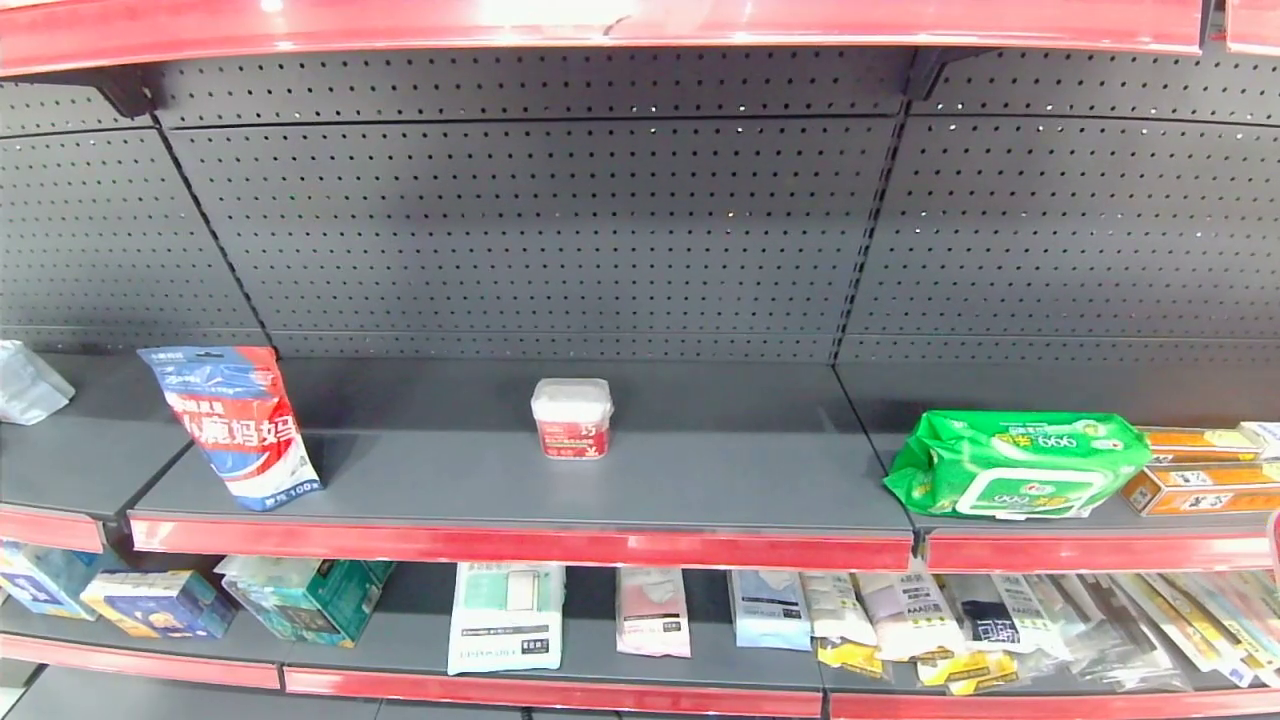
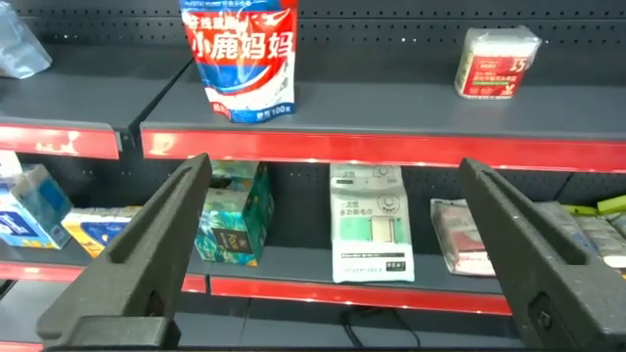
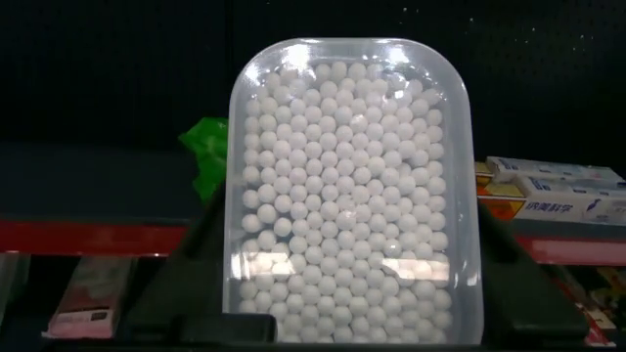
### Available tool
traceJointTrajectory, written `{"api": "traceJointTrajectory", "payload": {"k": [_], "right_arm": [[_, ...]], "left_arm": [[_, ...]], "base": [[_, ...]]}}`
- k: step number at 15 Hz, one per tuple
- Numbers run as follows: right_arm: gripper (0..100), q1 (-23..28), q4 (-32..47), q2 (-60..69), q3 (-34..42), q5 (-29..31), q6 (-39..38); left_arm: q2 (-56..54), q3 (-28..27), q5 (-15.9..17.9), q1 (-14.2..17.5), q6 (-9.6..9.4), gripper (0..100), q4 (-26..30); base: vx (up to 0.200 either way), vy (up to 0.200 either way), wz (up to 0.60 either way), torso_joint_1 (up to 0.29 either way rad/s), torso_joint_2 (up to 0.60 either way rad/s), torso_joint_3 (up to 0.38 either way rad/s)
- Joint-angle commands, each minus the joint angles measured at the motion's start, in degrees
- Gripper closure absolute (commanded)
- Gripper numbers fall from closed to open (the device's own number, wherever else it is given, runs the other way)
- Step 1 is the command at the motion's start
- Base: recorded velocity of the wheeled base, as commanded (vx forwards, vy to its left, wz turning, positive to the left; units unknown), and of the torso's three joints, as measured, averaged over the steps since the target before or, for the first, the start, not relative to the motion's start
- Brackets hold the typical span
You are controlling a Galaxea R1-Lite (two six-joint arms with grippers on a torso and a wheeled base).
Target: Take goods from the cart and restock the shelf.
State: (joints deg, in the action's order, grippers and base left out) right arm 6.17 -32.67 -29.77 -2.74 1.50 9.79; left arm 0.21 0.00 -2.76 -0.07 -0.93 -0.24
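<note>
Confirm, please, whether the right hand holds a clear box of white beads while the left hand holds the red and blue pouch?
The left hand is open and empty: the left wrist view shows the pouch standing on the shelf. The right hand holds the clear box.

One gripper empty, one loaded
Left gripper (image 2: 335,164) jaws spread wide, empty; right gripper (image 3: 350,220) seemingly clamped around a clear tub (image 3: 352,127).

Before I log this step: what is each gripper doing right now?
Left gripper: open, empty.
Right gripper: shut on a clear tub of small white balls.
</note>
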Motion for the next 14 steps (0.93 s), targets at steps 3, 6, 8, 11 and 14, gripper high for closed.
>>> {"api": "traceJointTrajectory", "payload": {"k": [3,6,8,11,14], "right_arm": [[100,-0.19,1.56,7.53,2.48,-0.09,0.14],[100,-0.63,13.86,17.03,1.34,-0.44,-0.21],[100,-0.54,25.55,23.7,-2.18,-0.36,-0.12],[100,-0.46,28.54,24.23,-4.29,-0.36,-0.21],[100,-0.46,28.54,24.23,-4.29,-0.09,-0.47]], "left_arm": [[2.52,-0.09,1.0,-0.45,-1.71,0,-0.02],[3.57,-0.09,3.28,-1.51,-4.17,0,-0.11],[3.75,-0.18,3.28,-1.42,-3.91,0,-0.02],[3.57,0.0,3.37,-1.6,-4.0,0,-0.28],[1.81,0.0,3.37,-0.63,-3.91,0,-0.28]], "base": [[0.0,0.0,0.0,0.0,0.0,0.0],[0.0,0.0,0.0,0.0,0.0,0.0],[0.0,0.0,0.0,0.0,0.0,0.0],[0.0,0.0,0.0,0.0,0.0,0.0],[0.0,0.0,0.0,0.0,0.0,0.0]]}}
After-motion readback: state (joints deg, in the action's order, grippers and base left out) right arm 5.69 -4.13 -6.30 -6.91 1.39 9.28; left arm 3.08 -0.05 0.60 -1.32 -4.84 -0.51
